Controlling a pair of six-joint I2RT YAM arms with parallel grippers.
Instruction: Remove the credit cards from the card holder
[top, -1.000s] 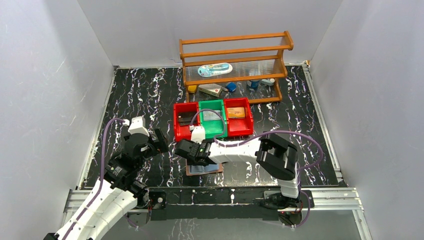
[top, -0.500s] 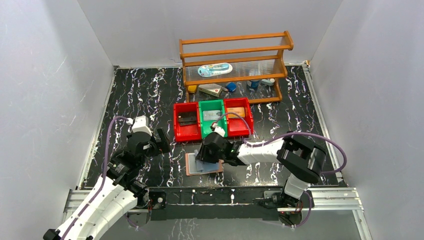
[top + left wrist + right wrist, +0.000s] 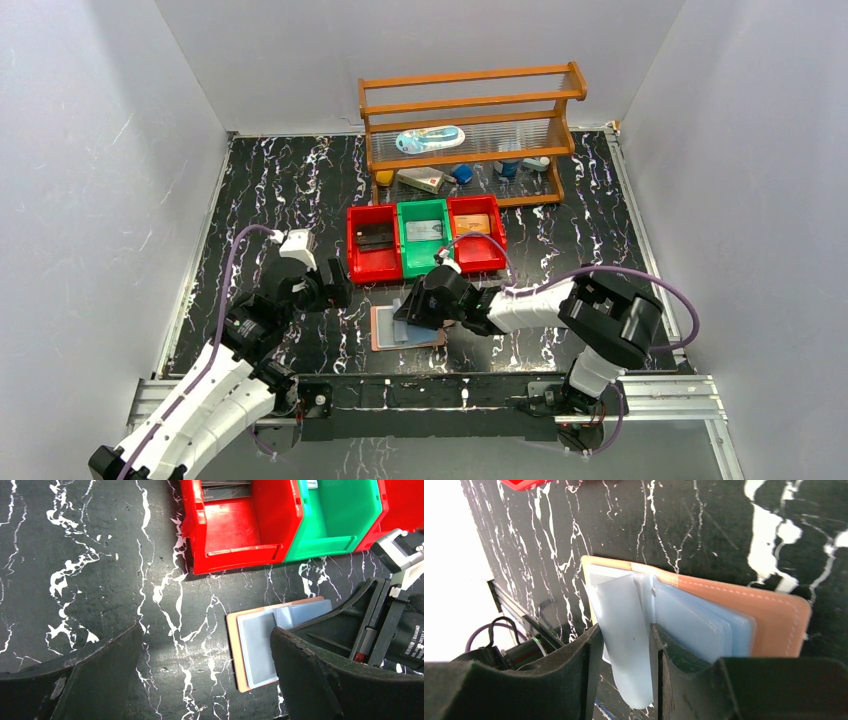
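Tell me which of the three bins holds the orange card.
The red bin at the row's right end; the other red bin, at the left end, holds a black card.

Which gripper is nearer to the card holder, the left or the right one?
Right. The right gripper is over the card holder, a clear sleeve between its fingers; the left gripper hovers open to its left, apart.

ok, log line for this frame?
card holder: lying open on table | left jaws: open, above table left of holder | right jaws: either side of a clear sleeve, grip unclear
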